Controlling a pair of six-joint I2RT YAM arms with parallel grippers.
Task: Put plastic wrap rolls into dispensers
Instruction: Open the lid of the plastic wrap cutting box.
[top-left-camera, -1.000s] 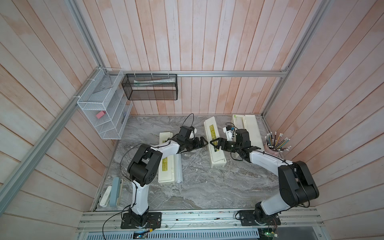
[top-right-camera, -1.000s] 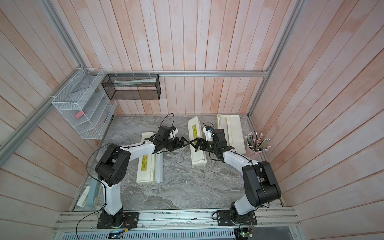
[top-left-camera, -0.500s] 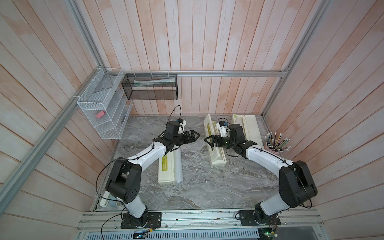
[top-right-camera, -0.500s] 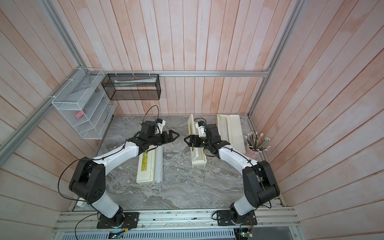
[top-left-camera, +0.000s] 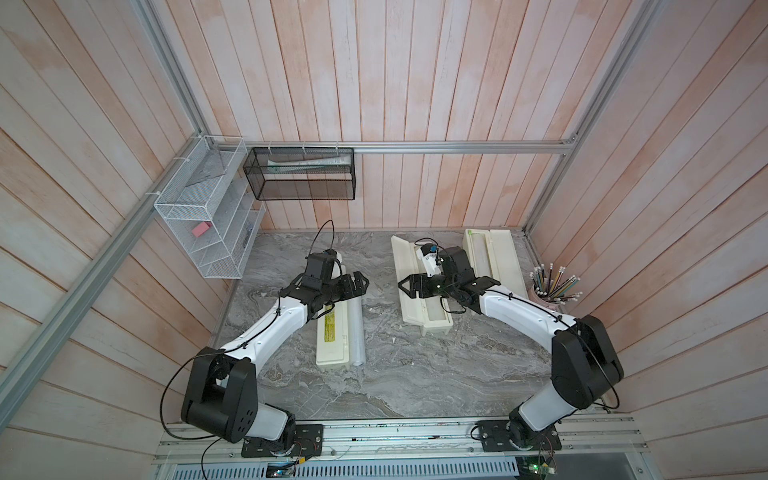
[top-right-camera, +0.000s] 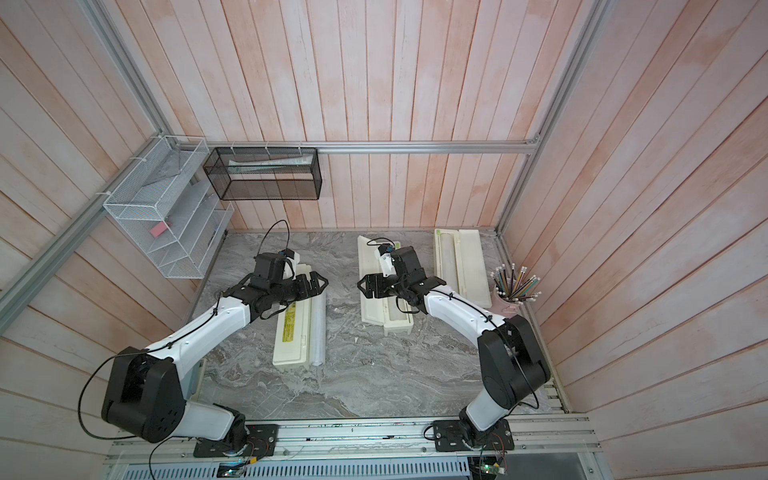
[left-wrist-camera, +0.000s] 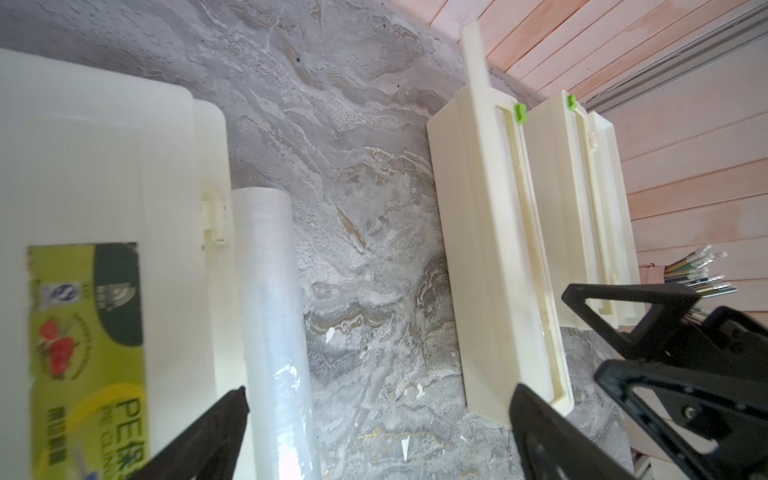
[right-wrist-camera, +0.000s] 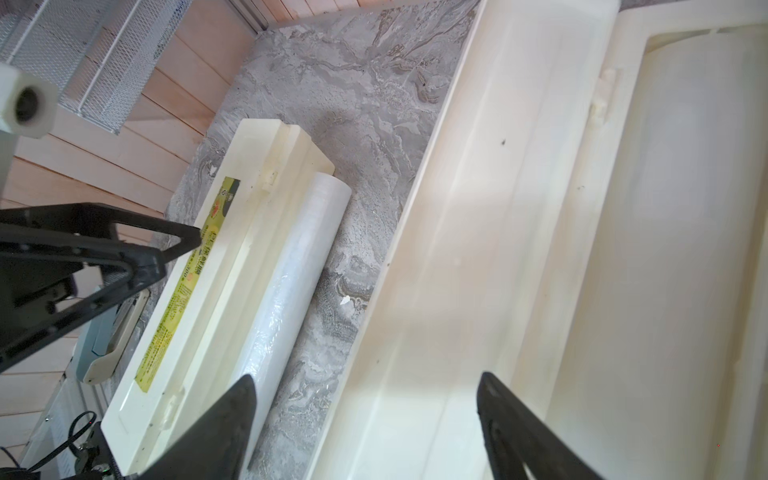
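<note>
Translucent-white plastic wrap roll (top-left-camera: 357, 332): on marble tabletop (top-left-camera: 415, 374), beneath left gripper (top-left-camera: 362, 284), touching closed dispenser (top-left-camera: 332, 349). Left gripper spread wide, empty. Right gripper (top-left-camera: 401, 286): jaws apart, empty, above open dispenser (top-left-camera: 411, 311).

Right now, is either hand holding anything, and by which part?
Nothing is held. The left hand hangs open above the loose roll beside the closed dispenser; the right hand hangs open above the middle dispenser.
</note>
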